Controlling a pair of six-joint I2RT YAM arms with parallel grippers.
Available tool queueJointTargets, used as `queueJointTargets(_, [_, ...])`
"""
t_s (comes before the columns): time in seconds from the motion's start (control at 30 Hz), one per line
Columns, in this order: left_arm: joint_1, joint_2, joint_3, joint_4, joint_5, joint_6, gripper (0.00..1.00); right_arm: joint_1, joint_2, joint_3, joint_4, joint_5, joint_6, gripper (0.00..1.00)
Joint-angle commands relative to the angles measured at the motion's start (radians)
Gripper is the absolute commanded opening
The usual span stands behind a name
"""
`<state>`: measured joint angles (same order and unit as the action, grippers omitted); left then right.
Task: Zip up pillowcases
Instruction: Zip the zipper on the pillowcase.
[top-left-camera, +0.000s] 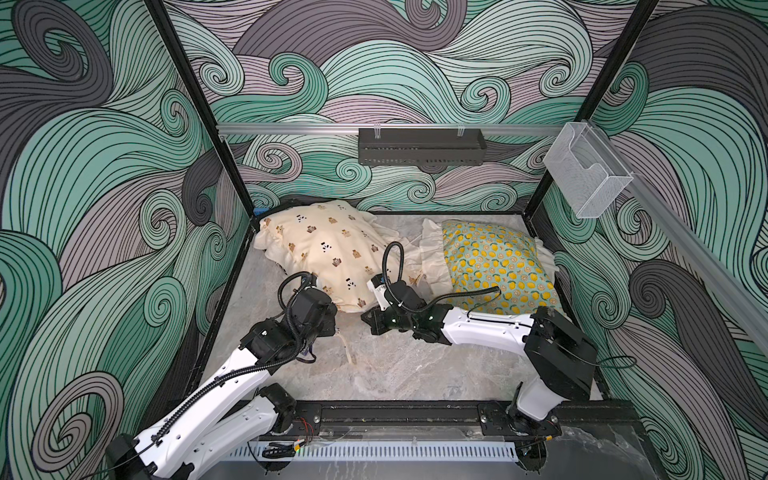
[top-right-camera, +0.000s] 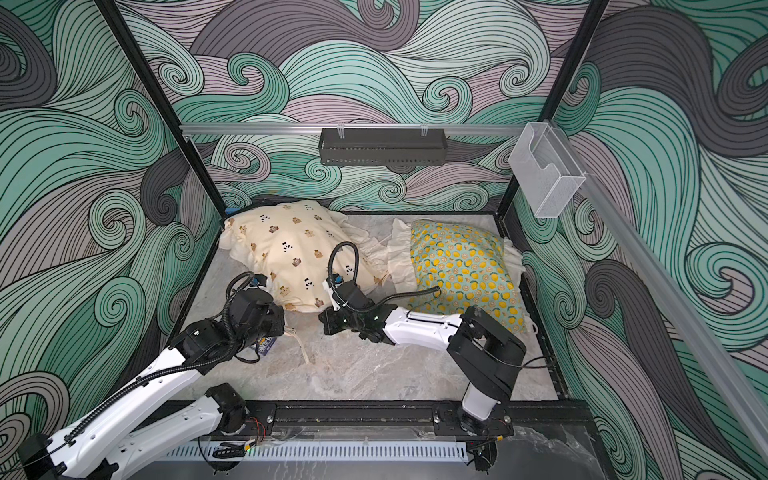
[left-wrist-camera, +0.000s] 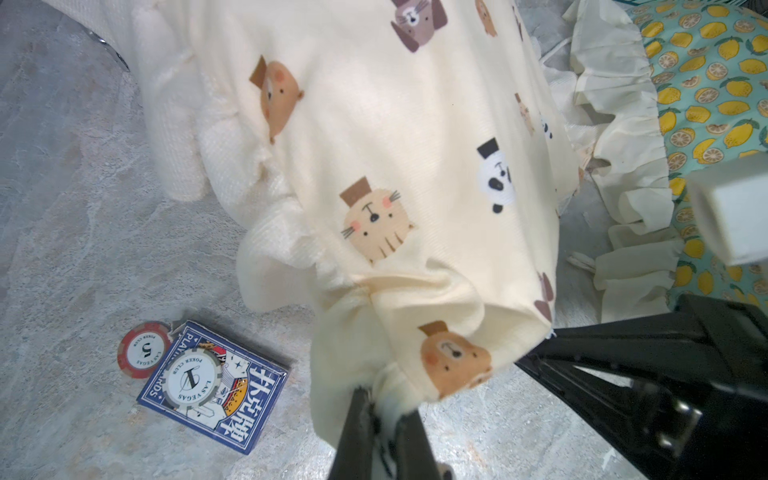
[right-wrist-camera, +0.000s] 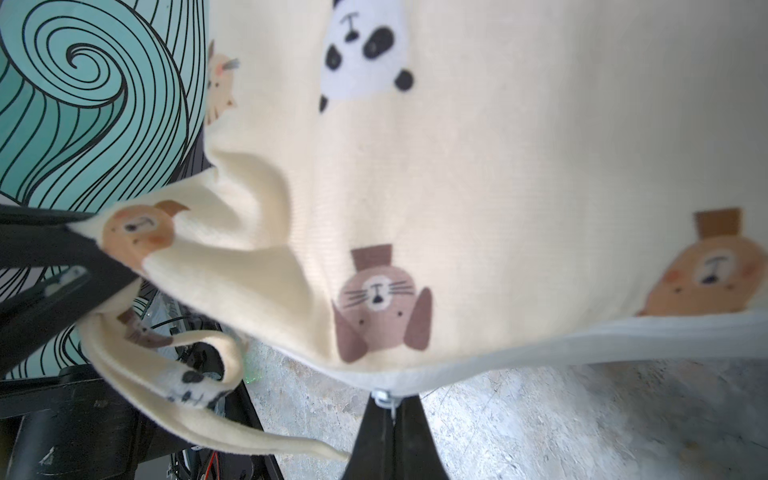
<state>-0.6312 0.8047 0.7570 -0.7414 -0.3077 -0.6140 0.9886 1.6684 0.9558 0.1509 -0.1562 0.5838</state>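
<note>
Left gripper (left-wrist-camera: 382, 405) clamps a near corner of the bear case (top-left-camera: 328, 253); right gripper (right-wrist-camera: 390, 406), pinching the zip pull (right-wrist-camera: 381, 395), should draw straight with the fabric taut.

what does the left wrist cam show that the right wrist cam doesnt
Only the left wrist: a blue card box with a white poker chip on it, a red chip beside it, and the lemon pillowcase. Only the right wrist: the metal zipper pull pinched in the shut right gripper, and the swirl-patterned wall. Both: the cream animal-print pillowcase, the marble tabletop, and the left gripper shut on a corner of that case.
</note>
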Motion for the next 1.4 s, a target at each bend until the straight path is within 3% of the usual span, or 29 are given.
queueJointTargets(0.0, [0.022, -0.018, 0.042, -0.038, -0.065, -0.015, 0.00, -0.021, -0.031, -0.005, -0.078, 0.027, 0.001, 0.00])
queueJointTargets(1.37, [0.119, -0.078, 0.052, -0.100, -0.130, -0.012, 0.00, -0.163, -0.079, -0.119, -0.137, 0.022, -0.005, 0.00])
